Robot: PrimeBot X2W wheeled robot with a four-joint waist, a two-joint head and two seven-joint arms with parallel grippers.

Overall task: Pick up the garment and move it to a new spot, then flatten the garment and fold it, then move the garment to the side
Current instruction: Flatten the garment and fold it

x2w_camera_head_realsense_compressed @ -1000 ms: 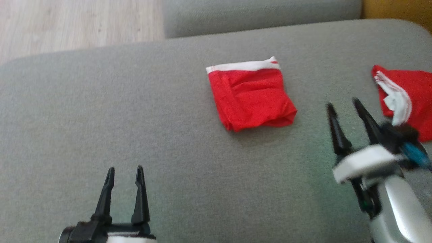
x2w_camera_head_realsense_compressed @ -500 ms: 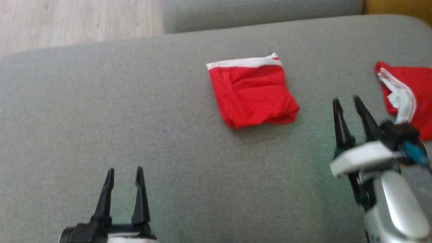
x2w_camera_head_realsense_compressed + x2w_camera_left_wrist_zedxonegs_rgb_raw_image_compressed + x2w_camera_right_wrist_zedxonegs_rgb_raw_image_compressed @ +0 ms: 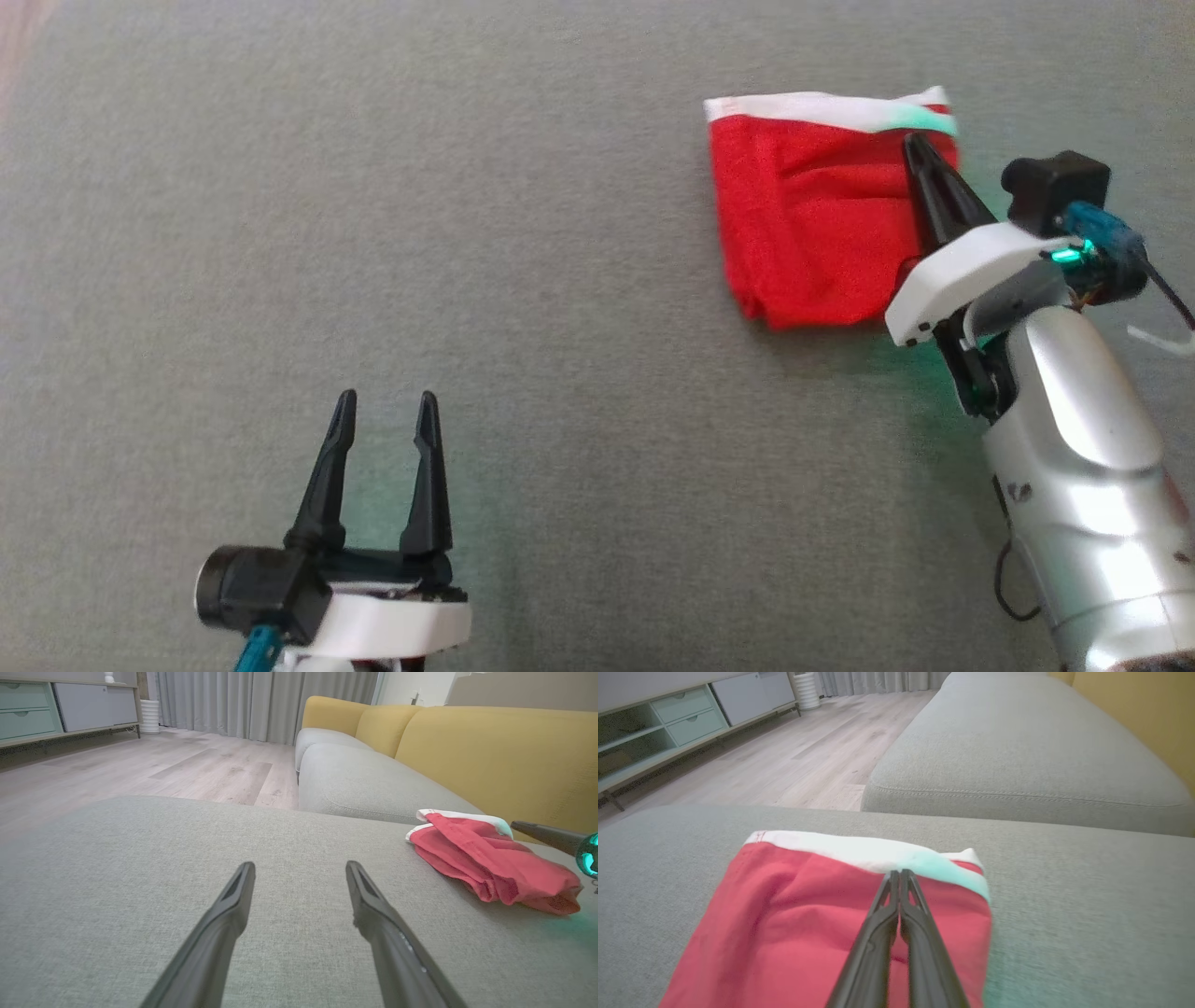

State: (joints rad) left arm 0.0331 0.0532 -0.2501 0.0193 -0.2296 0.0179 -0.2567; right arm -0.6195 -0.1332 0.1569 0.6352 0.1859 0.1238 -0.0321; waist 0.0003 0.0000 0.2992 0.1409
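Observation:
The garment (image 3: 812,215) is a folded red cloth with a white band along its far edge, lying flat on the grey cushion (image 3: 467,280). My right gripper (image 3: 913,145) is shut, its two fingers pressed together over the garment's right part, tips by the white band (image 3: 859,851). In the right wrist view the gripper (image 3: 900,873) lies above the red garment (image 3: 794,914), and no cloth shows between the fingers. My left gripper (image 3: 386,406) stands open over bare cushion at the lower left, well away from the garment (image 3: 486,863). In the left wrist view it (image 3: 299,868) holds nothing.
A second grey seat cushion (image 3: 1017,756) lies beyond the garment, with yellow backrests (image 3: 490,751) behind. Wooden floor (image 3: 163,770) and a low cabinet (image 3: 682,714) lie past the cushion's far edge.
The head camera has tilted down and shifted. My right gripper closed its jaws and moved forward over the garment's right side. The left gripper stays open.

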